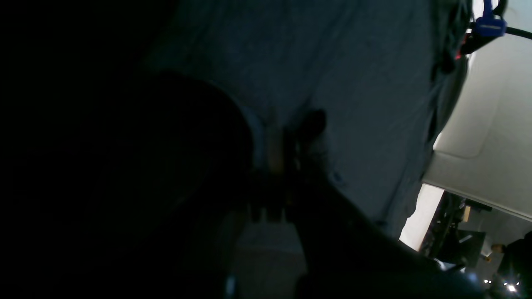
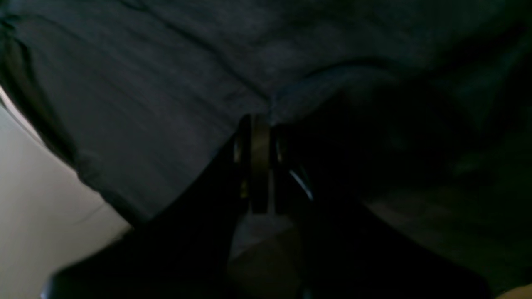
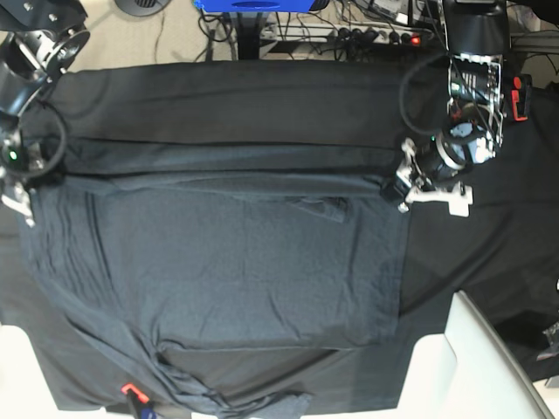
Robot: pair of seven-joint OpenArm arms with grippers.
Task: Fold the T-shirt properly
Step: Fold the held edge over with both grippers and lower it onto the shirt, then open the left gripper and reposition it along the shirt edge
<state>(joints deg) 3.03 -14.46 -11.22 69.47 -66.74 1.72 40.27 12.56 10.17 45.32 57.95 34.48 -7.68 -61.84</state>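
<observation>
Gripping: both arms pinch the far edge of the large slate-grey knit long-sleeved T-shirt (image 3: 236, 262), which lies spread across the plain black tablecloth (image 3: 489, 244).
Left gripper (image 3: 403, 185): jaws clamped on the shirt's corner, cloth bunched at the tips.
Right gripper (image 3: 19, 194): jaws likewise closed on the opposite corner; the wrist view shows fabric (image 2: 166, 83) pulled taut above them.
Risk: uneven lifting could skew the fold line, and a thin pinch may slip free; the loose sleeve (image 3: 253, 403) near the front edge could drag and bunch.
Writing: none legible on shirt or cloth.
</observation>
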